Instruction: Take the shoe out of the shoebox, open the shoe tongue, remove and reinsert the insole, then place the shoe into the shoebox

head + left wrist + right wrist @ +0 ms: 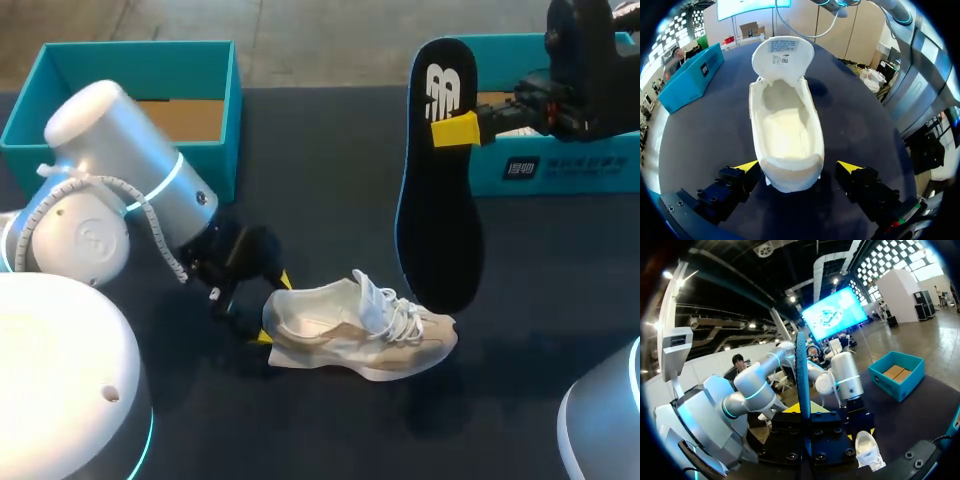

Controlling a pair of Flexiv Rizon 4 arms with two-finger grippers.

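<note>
A cream shoe [355, 328] lies on the dark table, toe to the right. In the left wrist view the shoe [787, 130] has its tongue [782, 57] folded forward and its inside bare. My left gripper [273, 308] [798, 167] stands open, its yellow tips on either side of the heel. My right gripper [452, 130] is shut on the upper part of the black insole [438, 200], which hangs upright with its lower end just above the shoe's toe. In the right wrist view the insole [801, 370] stands edge-on between the fingers of my right gripper [804, 412], with the shoe [869, 450] below.
One open teal box [140, 100] stands at the back left, behind my left arm. A second teal box [560, 160] is at the back right, behind my right gripper. The teal box [897, 372] also shows beyond my left arm [845, 375].
</note>
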